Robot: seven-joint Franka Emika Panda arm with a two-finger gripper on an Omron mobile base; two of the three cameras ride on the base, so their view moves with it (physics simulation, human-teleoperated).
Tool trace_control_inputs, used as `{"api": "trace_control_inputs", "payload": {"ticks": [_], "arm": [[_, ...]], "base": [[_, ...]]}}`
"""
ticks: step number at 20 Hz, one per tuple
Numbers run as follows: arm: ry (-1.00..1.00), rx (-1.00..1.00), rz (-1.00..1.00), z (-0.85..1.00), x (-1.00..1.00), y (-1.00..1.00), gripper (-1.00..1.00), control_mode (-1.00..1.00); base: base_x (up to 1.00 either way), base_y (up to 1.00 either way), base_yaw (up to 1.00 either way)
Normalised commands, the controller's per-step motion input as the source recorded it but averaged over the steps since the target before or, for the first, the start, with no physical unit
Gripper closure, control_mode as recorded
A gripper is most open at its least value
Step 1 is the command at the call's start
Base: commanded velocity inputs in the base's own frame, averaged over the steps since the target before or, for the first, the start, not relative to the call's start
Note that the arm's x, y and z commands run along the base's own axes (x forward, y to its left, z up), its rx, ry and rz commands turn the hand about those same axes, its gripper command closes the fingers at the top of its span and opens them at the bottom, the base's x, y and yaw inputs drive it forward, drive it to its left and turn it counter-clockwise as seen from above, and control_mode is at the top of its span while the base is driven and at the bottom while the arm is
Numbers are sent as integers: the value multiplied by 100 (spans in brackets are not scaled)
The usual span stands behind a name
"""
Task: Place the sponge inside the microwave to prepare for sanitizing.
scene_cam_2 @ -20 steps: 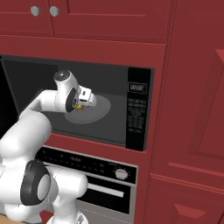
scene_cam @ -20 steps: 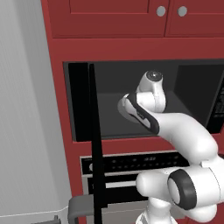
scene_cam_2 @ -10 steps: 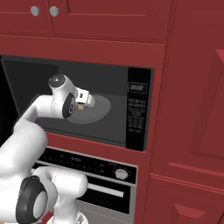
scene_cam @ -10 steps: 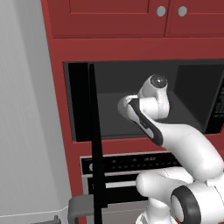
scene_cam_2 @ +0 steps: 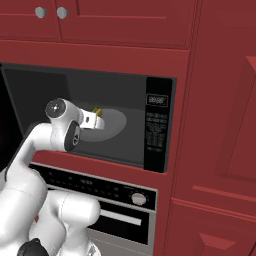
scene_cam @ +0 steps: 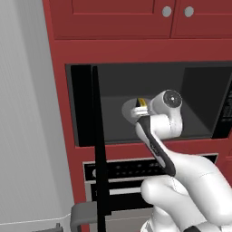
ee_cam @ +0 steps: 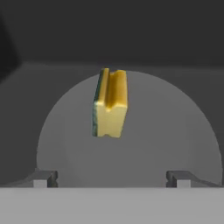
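The microwave (scene_cam: 199, 104) stands open, its grey cavity holding a round turntable plate (ee_cam: 175, 131). On that plate the yellow sponge (ee_cam: 110, 103) stands on its narrow edge, its darker layer facing left. My gripper (ee_cam: 112, 179) is inside the cavity, just short of the sponge, open with nothing between its fingertips (ee_cam: 41, 178). From the left base camera the sponge (scene_cam: 141, 102) peeks out past the gripper (scene_cam: 137, 110). The right base camera has the sponge (scene_cam_2: 97, 111) just beyond the gripper (scene_cam_2: 98, 118), over the plate (scene_cam_2: 117, 122).
The microwave's black door (scene_cam: 99, 136) swings out at the left, edge-on, close to my arm. Its button panel (scene_cam_2: 156, 130) is on the right. Below sits an oven with a knob (scene_cam_2: 139, 198) and bar handle (scene_cam_2: 120, 218). Red cabinets (scene_cam_2: 125, 20) close in above.
The jaws have spread a little wider and the sponge is free of them. My wrist has drawn back and lower toward the microwave's opening.
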Motion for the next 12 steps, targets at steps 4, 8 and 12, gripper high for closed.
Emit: {"api": "trace_control_inputs", "payload": {"ticks": [4, 8, 12], "arm": [[2, 4, -1, 34, -35, 0, -100, -100], [8, 5, 0, 37, -46, 0, -100, -100], [0, 0, 0, 17, -63, 0, -100, -100]], "base": [[0, 0, 0], [0, 0, 0], [0, 0, 0]]}}
